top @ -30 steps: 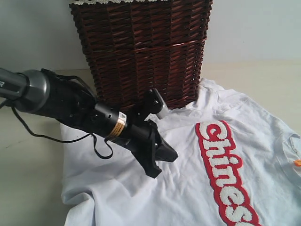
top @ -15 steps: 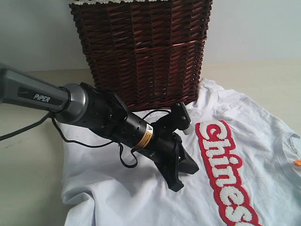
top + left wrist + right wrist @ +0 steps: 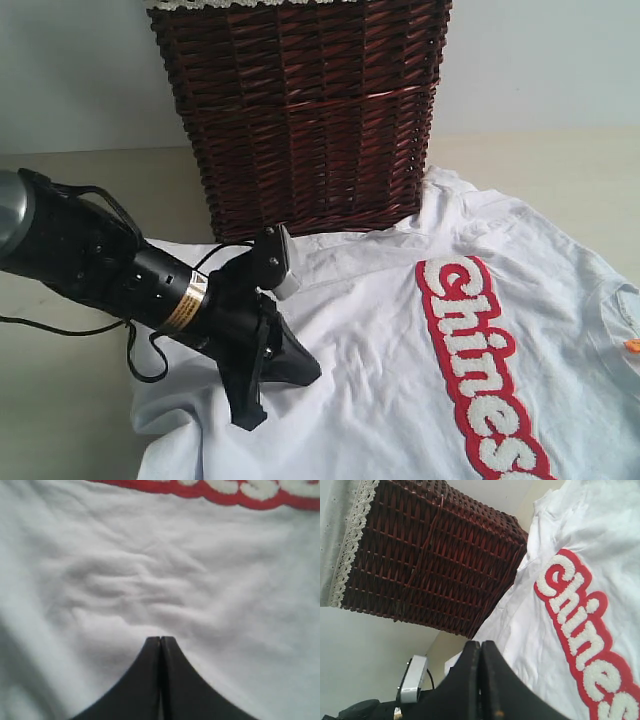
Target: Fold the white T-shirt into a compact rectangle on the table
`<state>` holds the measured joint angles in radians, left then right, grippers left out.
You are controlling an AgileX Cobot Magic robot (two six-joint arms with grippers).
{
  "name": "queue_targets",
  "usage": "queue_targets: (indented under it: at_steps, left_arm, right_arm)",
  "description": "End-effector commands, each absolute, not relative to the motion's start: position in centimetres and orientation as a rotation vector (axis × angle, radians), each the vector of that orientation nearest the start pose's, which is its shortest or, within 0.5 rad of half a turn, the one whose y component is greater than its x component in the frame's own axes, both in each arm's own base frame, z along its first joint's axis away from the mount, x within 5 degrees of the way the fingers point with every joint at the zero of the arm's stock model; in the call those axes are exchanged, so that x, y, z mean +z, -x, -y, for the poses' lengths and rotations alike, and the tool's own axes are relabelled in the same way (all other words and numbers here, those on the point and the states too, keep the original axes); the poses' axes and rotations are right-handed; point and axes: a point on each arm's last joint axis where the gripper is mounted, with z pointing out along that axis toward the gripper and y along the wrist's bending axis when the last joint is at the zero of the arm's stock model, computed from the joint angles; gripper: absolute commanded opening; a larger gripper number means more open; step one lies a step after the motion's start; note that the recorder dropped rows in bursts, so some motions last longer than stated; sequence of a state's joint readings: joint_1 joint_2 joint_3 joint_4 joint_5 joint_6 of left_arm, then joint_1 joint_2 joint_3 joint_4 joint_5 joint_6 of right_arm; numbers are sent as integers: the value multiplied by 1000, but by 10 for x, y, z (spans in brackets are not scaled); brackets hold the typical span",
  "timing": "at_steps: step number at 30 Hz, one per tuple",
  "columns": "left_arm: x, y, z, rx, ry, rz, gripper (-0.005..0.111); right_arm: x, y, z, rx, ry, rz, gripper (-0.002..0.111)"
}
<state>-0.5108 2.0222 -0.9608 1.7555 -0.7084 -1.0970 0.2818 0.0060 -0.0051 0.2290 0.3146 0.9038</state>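
White cotton fills the centre and the lower right of the exterior view: the white T-shirt (image 3: 380, 400) lies spread, front side up, on the table (image 3: 60, 400), and it runs out of the frame at the right edge and at the bottom edge. Its red band with fuzzy white lettering (image 3: 480, 370) goes slanting from the middle toward the lower right corner, and the letters "Chines" can be read. The upper edge of the shirt reaches the foot of the dark brown wicker basket (image 3: 300, 110), which stands at the top centre with a strip of white lace trim (image 3: 352, 535) on its rim.

The left arm (image 3: 120, 275) comes in from the left edge and points down toward the lower left part of the shirt. The left gripper (image 3: 160, 640) has its two black fingers pressed together with nothing between them. It is over wrinkled cloth, but I cannot tell if the tip touches the cloth or stays just above it. A small white camera box (image 3: 278, 262) sits on top of this wrist.

The right gripper (image 3: 480, 645) shows only in its own wrist view. Its fingers are also pressed together and hold nothing, and the shirt and the basket lie beyond them
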Motion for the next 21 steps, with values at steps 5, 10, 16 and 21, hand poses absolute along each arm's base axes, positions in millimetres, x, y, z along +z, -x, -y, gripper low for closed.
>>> queue_targets:
  at_steps: [5, 10, 16, 21]
  left_arm:
    - [70, -256, 246, -554, -1955, -1708, 0]
    - [70, -249, 262, -539, -2022, -1614, 0]
    - [74, -258, 289, -533, -2021, -1533, 0]
    - [80, -272, 306, -529, -1937, -1577, 0]
  right_arm:
    - [186, -50, -21, 1046, -727, -1765, 0]
    - [186, -50, -21, 1046, -727, -1765, 0]
    - [186, -50, -21, 1046, -727, -1765, 0]
    - [186, -50, -21, 1046, -727, -1765, 0]
